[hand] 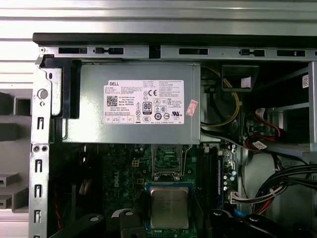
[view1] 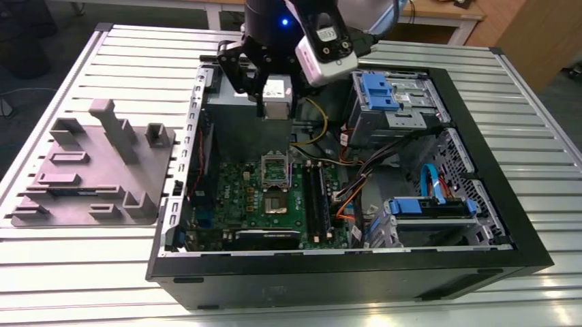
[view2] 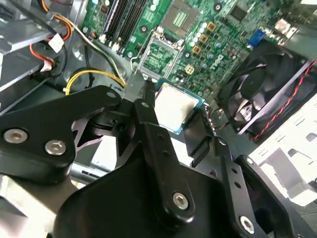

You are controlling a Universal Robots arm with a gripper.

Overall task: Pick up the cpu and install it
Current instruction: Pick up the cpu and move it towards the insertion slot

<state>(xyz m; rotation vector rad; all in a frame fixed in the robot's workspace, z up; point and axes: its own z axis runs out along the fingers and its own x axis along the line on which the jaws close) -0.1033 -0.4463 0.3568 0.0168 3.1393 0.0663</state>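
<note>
**Operator:** Hand status?

**Technician:** The hand (view1: 274,97) is clamped on the cpu (view2: 174,105), gripping it at opposite edges.

**Operator:** Cpu location?

**Technician:** It is held clear above the green board (view2: 218,29), over the open computer case (view1: 482,197) on the counter (view1: 91,272).

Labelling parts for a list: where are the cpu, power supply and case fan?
cpu (view2: 173,105): second wrist view, middle of metal top.
power supply (hand: 91,104): first wrist view, bare grey face.
case fan (view2: 255,91): second wrist view, blades.
</note>
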